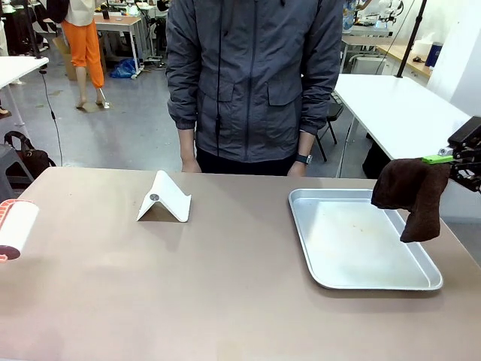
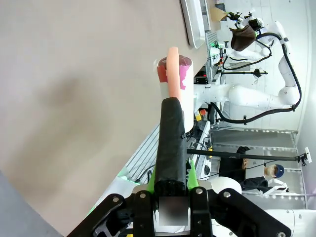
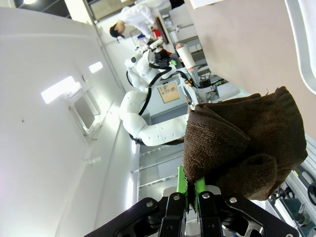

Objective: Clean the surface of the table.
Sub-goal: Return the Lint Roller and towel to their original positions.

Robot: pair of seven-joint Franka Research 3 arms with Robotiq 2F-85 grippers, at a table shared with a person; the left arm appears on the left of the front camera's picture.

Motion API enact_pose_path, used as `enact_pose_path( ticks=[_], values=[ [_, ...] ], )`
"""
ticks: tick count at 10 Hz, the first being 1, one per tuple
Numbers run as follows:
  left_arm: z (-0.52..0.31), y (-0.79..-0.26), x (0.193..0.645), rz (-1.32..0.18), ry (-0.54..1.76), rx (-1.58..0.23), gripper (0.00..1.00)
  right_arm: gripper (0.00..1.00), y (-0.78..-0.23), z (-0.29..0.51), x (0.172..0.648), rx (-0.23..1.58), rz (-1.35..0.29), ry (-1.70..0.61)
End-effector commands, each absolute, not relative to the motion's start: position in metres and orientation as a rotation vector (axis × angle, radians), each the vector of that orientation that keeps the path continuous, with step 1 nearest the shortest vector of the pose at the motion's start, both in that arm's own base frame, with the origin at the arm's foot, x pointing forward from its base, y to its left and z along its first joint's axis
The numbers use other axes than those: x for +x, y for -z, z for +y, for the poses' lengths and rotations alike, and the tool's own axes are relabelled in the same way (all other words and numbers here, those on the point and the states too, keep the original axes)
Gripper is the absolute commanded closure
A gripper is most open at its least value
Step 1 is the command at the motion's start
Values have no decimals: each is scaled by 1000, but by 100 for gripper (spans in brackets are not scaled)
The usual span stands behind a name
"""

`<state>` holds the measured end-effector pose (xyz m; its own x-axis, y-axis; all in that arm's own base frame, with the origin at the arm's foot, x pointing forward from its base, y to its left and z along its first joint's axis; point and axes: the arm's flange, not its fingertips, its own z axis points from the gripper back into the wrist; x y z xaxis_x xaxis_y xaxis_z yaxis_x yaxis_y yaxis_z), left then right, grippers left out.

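table: big matte brownish-tan top [image 1: 225, 301], smooth, no obvious crumbs or spills that I can make out, runs under both grippers and spans the whole front view
right gripper: [image 1: 460, 162] clamped tight on a dark brown cloth [image 1: 412, 194], hanging up off the table at its right edge
cloth: bunched at the green pads [image 3: 190, 185], the rest drooping below the gripper, its lower end in front of the tray's right rim
tray: silver metal [image 1: 353, 242], lying flat on the table just below and left of the right gripper, inside looks bare with a few faint marks
left gripper: [image 2: 170, 190] closed around the black handle of a lint roller [image 2: 173, 81], roller head out past the fingertips, pinkish-white
white stand: 1 folded white piece [image 1: 165, 198], tent-shaped, on the table well right of the left gripper
person: stands at the far edge in a grey jacket [image 1: 252, 75], hands down by the table edge
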<state>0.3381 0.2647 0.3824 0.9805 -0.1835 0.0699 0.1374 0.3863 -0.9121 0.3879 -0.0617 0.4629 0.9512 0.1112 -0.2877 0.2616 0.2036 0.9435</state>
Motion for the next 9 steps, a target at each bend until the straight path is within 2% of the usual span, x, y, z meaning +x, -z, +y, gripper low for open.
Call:
enact_pose_path(
  ticks=[1,2,4,6,9],
  values=[
    [266,-384,336,39,203,-1158,77,94,-463,-62,388,1369,322,107],
    [265,-382,338,45,204,-1156,77,94,-470,-64,386,1407,270,146],
    [226,-434,359,30,271,-1099,77,94,-493,-19,398,1361,238,76],
    [167,-493,385,90,313,-990,77,94,-507,49,415,1311,251,54],
    [64,-561,413,142,242,-832,77,94,-489,149,432,1217,174,121]
  ],
)
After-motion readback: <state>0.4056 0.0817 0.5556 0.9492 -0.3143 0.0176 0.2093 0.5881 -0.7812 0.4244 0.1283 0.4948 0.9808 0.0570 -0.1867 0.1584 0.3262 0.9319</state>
